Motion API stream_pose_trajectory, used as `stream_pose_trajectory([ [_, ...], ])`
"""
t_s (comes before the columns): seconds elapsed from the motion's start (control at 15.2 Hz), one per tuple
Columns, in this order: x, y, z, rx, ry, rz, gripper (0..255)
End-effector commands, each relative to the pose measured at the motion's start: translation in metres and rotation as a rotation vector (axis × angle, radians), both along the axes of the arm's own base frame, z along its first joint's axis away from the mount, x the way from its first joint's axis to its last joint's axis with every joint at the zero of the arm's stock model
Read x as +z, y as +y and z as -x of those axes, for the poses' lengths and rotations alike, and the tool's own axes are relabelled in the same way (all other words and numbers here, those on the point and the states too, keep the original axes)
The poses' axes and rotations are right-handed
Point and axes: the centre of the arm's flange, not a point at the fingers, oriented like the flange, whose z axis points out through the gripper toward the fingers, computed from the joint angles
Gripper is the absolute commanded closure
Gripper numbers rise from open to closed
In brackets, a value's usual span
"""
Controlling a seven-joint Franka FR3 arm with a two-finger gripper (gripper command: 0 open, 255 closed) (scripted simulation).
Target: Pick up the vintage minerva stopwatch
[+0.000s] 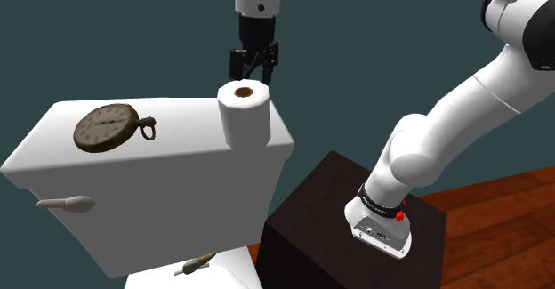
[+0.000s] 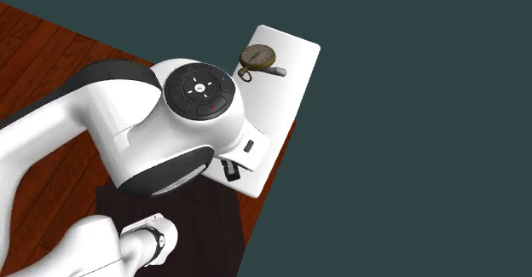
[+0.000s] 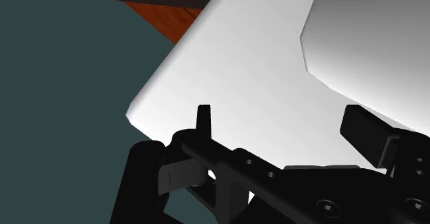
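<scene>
The stopwatch [image 1: 107, 127] is a round brass-coloured watch with a pale dial and a ring at its crown. It lies flat on the white toilet tank lid [image 1: 178, 154], toward the shoulder view's left. From above, the stopwatch [image 2: 257, 58] rests near the far end of the lid [image 2: 294, 71]. My black gripper [image 1: 253, 65] hangs open over the lid's other end, just behind a white paper roll [image 1: 244, 109], well apart from the watch. In the wrist view the gripper [image 3: 282, 126] has its fingers [image 3: 203, 116] spread wide over the bare lid [image 3: 234, 71], with nothing between them.
The paper roll [image 3: 372, 36] stands upright close beside the gripper. A flush lever [image 1: 67, 204] sticks out of the tank's front. The dark box stand [image 1: 338, 225] sits on a red-brown wooden floor [image 1: 498, 207]. A teal wall [image 1: 107, 29] is behind.
</scene>
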Motion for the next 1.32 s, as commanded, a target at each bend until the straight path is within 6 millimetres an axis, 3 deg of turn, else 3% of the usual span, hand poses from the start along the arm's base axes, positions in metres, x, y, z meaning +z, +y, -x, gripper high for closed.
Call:
stream_pose_trajectory([
  [0.0,-0.003,0.027,-0.011,0.027,0.007,0.005,0],
  [1.06,-0.014,0.235,-0.064,0.209,-0.006,0.025,0],
  [1.25,-0.025,0.239,-0.064,0.212,-0.006,0.026,0],
])
